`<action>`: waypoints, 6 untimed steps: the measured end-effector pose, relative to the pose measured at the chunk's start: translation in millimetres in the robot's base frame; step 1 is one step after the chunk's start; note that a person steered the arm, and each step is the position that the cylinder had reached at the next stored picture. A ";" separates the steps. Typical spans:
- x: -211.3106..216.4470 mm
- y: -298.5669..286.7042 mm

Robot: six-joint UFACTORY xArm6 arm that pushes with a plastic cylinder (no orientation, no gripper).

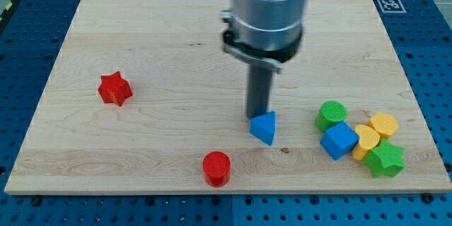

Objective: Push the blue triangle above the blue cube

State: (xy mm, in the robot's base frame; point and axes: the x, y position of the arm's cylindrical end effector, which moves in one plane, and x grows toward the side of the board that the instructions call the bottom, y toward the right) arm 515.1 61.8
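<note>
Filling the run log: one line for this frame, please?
my tip: touching blue triangle from the view's top-left | blue cube: to the triangle's right, in cluster | triangle not yet above cube

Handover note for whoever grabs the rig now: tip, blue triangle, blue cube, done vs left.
My tip: at the blue triangle's upper-left edge, seemingly touching; its very end is partly hidden behind the block.
Blue triangle: centre-bottom of the board, to the view's left of the blue cube and at about the same height, with a gap between them.
Blue cube: in the cluster at the view's right, beside the green cylinder and a yellow block.
Done: tip is at the triangle.
Left: push the triangle right and up, to above the cube.
</note>
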 end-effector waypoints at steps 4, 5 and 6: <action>-74.8 63.9; -65.3 32.5; -22.6 -11.5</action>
State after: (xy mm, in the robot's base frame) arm 492.5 50.3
